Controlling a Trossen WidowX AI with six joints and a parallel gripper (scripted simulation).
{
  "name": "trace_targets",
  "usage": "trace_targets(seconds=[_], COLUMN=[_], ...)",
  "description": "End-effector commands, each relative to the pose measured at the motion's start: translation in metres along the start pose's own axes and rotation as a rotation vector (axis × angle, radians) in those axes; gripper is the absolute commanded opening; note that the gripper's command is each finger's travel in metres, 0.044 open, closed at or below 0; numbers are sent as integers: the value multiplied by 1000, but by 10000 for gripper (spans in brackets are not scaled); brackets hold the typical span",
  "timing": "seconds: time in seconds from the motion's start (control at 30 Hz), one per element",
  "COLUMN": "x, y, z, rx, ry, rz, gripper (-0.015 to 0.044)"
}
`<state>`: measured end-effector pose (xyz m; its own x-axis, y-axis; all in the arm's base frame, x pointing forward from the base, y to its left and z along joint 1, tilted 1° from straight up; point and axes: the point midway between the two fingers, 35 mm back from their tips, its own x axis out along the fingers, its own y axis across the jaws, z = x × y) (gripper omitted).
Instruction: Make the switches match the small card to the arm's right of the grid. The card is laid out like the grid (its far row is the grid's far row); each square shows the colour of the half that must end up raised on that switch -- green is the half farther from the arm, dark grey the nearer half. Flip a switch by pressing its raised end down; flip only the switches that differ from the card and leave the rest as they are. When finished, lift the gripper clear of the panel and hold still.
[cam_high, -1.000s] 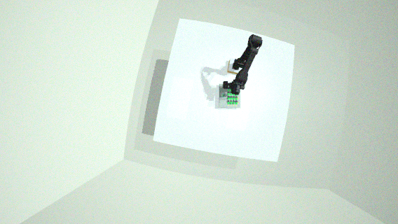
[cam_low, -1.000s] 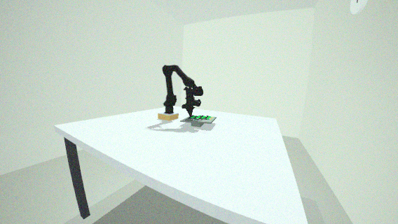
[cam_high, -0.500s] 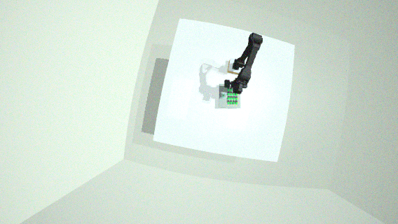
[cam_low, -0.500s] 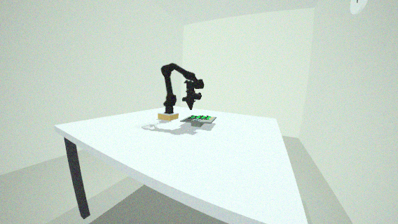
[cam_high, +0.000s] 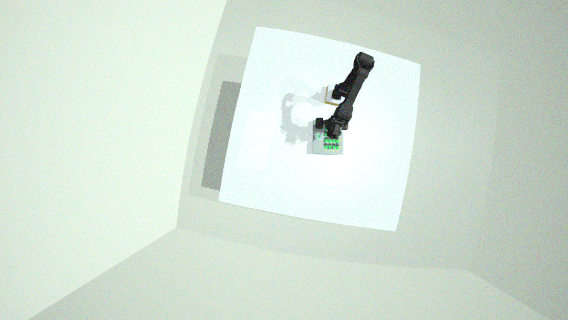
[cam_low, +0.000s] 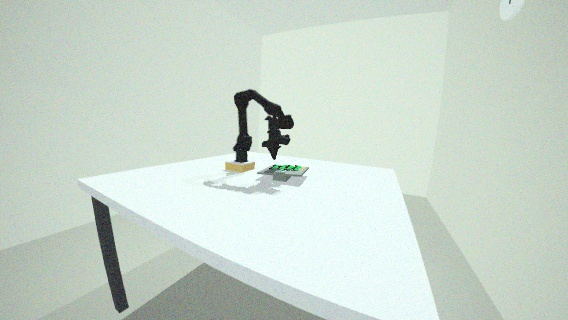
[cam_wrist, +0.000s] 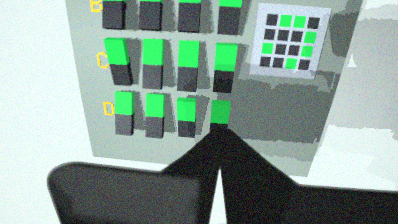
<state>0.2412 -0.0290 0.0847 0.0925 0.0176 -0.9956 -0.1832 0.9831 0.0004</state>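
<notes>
The switch panel (cam_high: 318, 150) (cam_wrist: 85, 127) carries rocker switches with green far halves and dark near halves. In the wrist view, row D's third switch (cam_wrist: 186, 116) has a shorter dark half than the two left of it; its green half looks raised. Row D's fourth switch (cam_wrist: 220, 112) looks similar, its near end hidden by the fingertips. Exact tilts in rows B and C are hard to tell. The card (cam_wrist: 289, 41) reads, far to near: dark, green, green, dark; dark, dark, dark, green; green, dark, dark, green; dark, dark, green, dark. My gripper (cam_low: 273, 157) (cam_wrist: 221, 136) is shut and empty, above the panel's near edge.
The arm's base (cam_low: 240, 167) stands on the white table (cam_high: 280, 185) (cam_low: 300, 225), nearer than the panel. The arm's shadow falls across the panel's right part, below the card. Row A is out of the wrist view.
</notes>
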Motion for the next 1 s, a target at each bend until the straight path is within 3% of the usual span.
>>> trace_targets(seconds=[0.0,0.97], x=[13,37], y=[0,0], z=[-2,-2], rx=[-4,-4], ry=[18,18], rz=[0,0], gripper=[0,0])
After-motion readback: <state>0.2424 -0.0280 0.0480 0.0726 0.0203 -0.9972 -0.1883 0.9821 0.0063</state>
